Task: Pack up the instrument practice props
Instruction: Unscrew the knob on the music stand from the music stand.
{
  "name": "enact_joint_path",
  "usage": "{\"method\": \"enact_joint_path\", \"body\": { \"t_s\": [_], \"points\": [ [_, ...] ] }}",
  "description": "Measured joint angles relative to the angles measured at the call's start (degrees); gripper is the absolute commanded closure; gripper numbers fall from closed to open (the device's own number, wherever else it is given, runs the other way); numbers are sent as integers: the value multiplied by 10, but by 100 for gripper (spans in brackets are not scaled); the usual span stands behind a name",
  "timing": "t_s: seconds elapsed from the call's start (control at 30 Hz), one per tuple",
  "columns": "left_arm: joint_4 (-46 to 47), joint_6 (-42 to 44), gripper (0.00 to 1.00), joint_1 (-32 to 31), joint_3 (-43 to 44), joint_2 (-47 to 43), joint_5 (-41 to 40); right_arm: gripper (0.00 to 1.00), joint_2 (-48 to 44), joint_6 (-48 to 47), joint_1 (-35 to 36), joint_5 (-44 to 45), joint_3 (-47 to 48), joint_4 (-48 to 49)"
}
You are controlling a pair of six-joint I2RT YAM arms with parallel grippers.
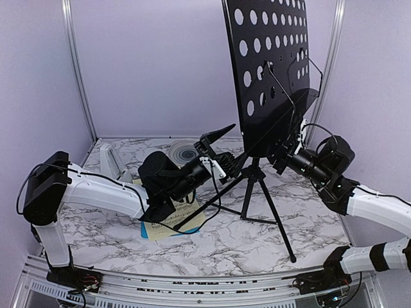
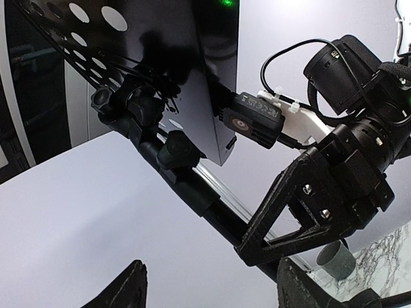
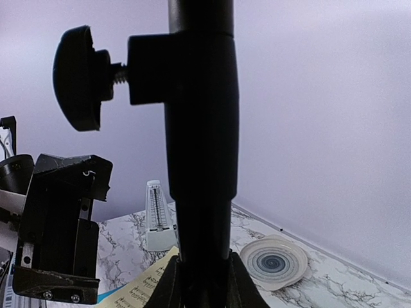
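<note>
Black hole-punched music stand on tripod legs [image 1: 273, 64] is seen upright on white marbled counter [image 1: 212, 237], nearer right edge, pole [image 3: 202, 160] clamped by right hand [image 1: 279, 157]. Left hand [image 1: 230, 144], spread apart, should be closed squarely on black clamp knob [image 2: 178, 151].

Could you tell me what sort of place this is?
Probably a robot lab cell: plain walls, metal posts, a marble-print table with two arms bolted at its edge, and a music stand.
</note>
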Motion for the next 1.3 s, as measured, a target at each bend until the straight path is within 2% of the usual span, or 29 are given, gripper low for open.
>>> {"method": "enact_joint_path", "body": {
  "t_s": [0.27,0.4,0.67,0.9,1.03,1.17,1.3],
  "points": [
    [-34,57,24,0,117,17,42,100,-4,0,0,3,-2,-1],
    [-60,66,32,3,142,22,69,100,-4,0,0,4,-2,-1],
    [-102,64,41,8,167,46,101,100,-4,0,0,3,-2,-1],
    [-104,59,53,13,169,51,110,100,-5,0,-1,5,-2,-2],
    [-105,52,56,14,169,50,116,100,-5,0,-1,5,-2,-3],
    [-131,47,54,14,158,50,132,100,-5,0,-2,5,-2,-3],
    [-143,55,46,13,148,50,126,100,-5,0,-2,5,-2,-3]
  ]
}}
